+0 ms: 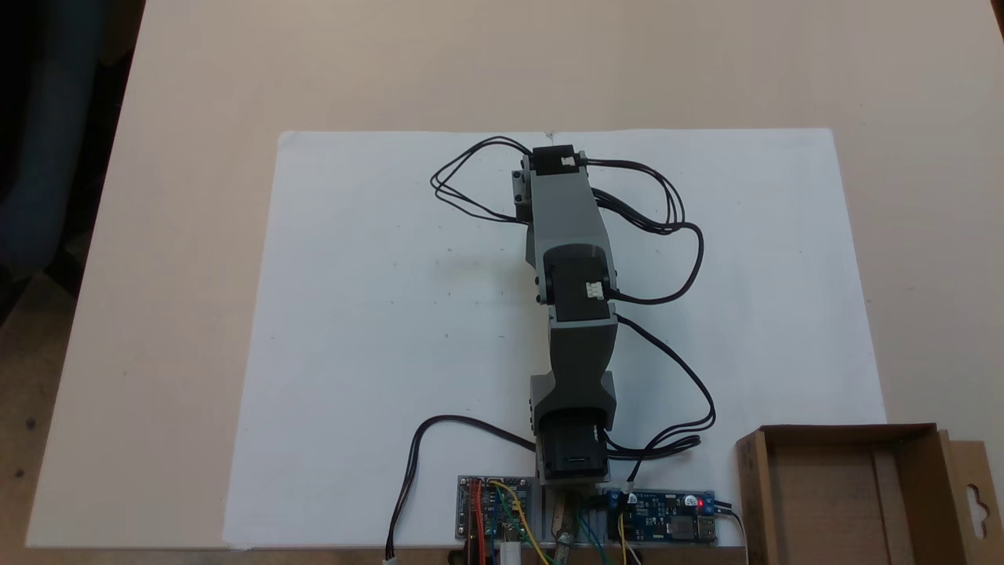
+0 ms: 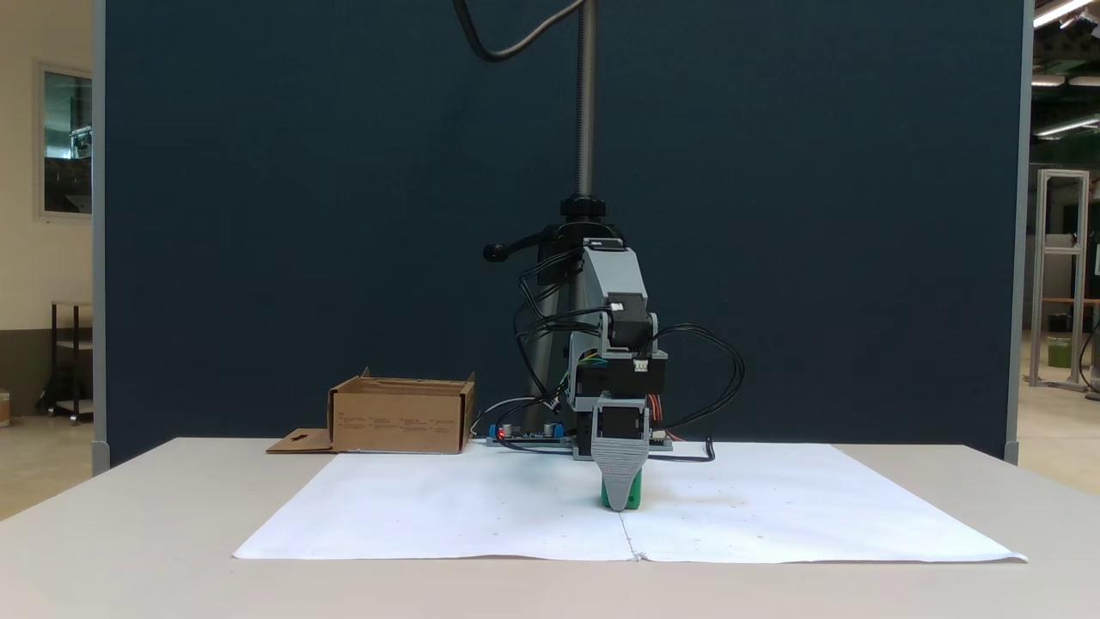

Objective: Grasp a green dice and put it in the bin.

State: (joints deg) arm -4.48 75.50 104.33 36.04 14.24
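Fingers (image 2: pixel 620 499) point down over the green dice (image 2: pixel 632 497) on the paper (image 2: pixel 430 507); their spread cannot be told.

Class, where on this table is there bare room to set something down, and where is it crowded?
Free: the white paper on either side of the arm. Crowded: the near edge in the top-down fixed view, with circuit boards, cables and the cardboard box.

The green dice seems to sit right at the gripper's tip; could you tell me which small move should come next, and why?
Probably close the gripper on the green dice. The ribbed finger is down at the paper, with the dice right behind it. The bin stands apart.
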